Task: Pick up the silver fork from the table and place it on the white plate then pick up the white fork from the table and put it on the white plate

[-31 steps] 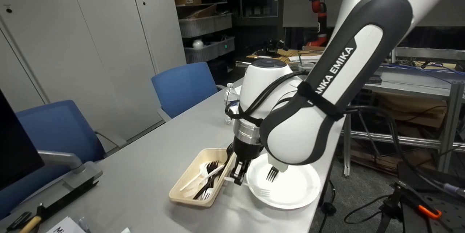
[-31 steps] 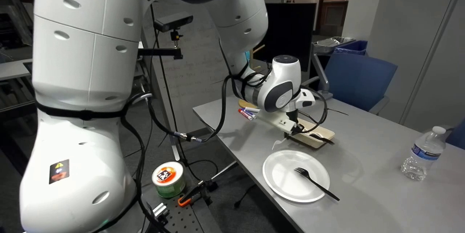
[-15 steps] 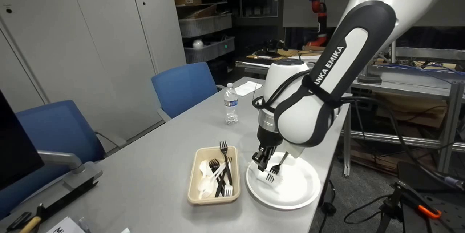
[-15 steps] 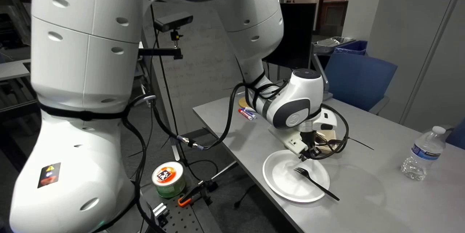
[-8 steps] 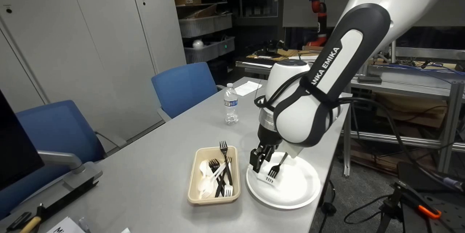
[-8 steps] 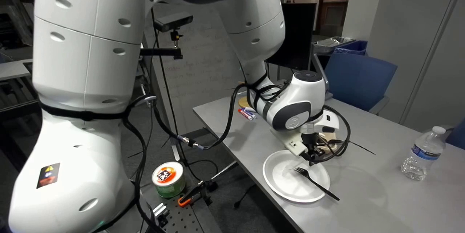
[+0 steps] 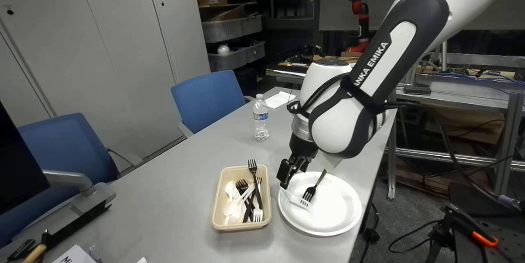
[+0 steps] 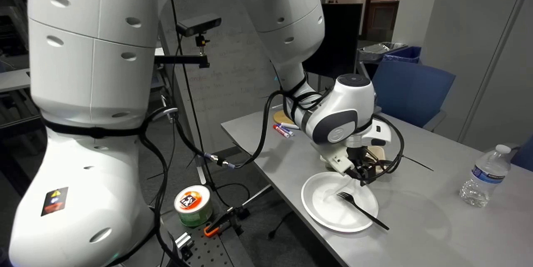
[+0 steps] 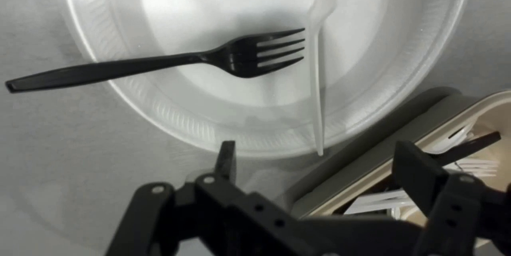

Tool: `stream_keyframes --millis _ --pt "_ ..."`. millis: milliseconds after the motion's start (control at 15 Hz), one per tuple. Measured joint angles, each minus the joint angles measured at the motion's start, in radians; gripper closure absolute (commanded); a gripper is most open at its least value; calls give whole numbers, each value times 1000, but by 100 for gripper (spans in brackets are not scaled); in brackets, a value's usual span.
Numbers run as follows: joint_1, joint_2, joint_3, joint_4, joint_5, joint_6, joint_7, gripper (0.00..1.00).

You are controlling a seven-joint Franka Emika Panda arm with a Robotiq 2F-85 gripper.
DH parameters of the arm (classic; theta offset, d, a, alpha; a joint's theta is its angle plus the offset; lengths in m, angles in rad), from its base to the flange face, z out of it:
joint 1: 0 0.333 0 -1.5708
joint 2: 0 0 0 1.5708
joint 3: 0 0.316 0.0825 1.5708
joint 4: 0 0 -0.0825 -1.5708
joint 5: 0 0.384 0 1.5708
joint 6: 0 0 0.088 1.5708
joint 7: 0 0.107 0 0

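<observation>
On white plate [image 9: 223,0]: 2 forks [image 9: 155,64] | white fork [image 9: 314,62]: tines [image 7: 304,203] whole in an exterior view, cropped in wrist view | fingers [image 9: 417,178] apart

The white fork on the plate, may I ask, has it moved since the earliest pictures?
Yes: in both exterior views the white fork has moved farther over the white plate, which stays put.

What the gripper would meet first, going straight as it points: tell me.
Probably the handle end of the white fork, at the rim of the white plate; the wrist view shows it ahead of the open gripper. Depth is unclear; the rim itself could come first.
</observation>
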Motion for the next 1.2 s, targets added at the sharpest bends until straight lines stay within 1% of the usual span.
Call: stream_keyframes --millis 400,667,933,1200 --pt "0 -125 0 -67 1 -14 0 0" --pt "0 -240 6 -126 29 -65 -1 0" --pt "8 -350 27 -184 134 -118 -39 0" --pt "34 -454 22 -244 250 -161 -125 0"
